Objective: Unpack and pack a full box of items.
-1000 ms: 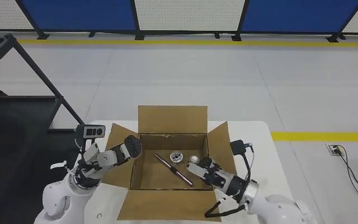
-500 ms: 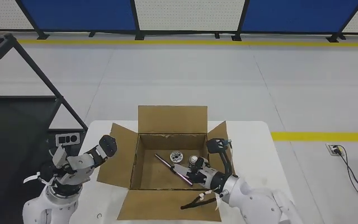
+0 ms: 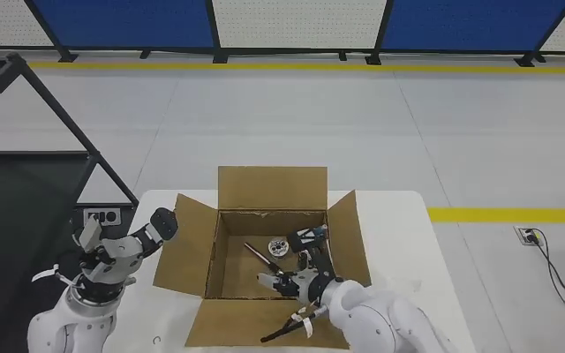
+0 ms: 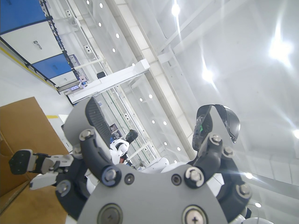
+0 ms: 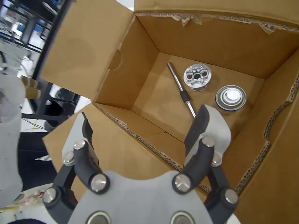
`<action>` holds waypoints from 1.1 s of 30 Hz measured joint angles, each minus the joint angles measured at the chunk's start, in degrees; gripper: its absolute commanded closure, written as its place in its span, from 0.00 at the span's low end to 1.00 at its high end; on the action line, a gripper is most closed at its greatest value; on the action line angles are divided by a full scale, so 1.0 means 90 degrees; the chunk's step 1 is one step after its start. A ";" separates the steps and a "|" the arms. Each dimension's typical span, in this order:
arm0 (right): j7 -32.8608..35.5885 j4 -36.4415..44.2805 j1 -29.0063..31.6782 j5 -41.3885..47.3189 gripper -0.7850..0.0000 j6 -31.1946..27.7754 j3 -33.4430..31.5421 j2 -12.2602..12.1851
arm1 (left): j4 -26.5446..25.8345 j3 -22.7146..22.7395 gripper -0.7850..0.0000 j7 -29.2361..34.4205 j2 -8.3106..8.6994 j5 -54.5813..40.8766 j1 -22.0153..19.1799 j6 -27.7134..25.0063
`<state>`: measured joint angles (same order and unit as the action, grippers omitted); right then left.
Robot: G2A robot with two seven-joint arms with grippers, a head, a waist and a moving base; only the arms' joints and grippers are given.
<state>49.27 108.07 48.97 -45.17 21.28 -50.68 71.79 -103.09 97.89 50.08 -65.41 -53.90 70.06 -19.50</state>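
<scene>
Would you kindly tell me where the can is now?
In the right wrist view, the can stands upright on the box floor, toward the robot's right wall, beside the metal disc and near the rod.

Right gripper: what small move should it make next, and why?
Probably lower the right gripper into the box toward the rod. Its jaws stand open and empty above the near wall, and the rod's end lies nearest to it on the box floor, beside the disc and the can.
</scene>
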 measured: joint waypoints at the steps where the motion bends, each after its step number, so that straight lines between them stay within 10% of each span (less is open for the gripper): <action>1: 0.0091 -0.0091 -0.0117 -0.0197 0.00 0.0171 0.0124 0.0030 | 0.0001 0.0055 0.00 0.0002 0.0003 -0.0020 0.0026 -0.0010; 8: 0.0966 -0.0808 -0.1062 -0.1346 0.00 0.1119 0.0945 0.0305 | -0.0060 0.0340 0.00 0.0201 0.0013 -0.0334 0.0209 -0.0005; 33: 0.2008 -0.2585 -0.2077 -0.1730 0.00 0.1352 0.1335 0.0816 | -0.0072 0.0328 0.00 0.0446 0.0001 -0.0413 0.0258 -0.0016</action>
<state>67.34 84.80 30.28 -60.74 33.44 -38.66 79.13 -103.74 100.85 54.10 -65.40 -57.61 72.38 -19.64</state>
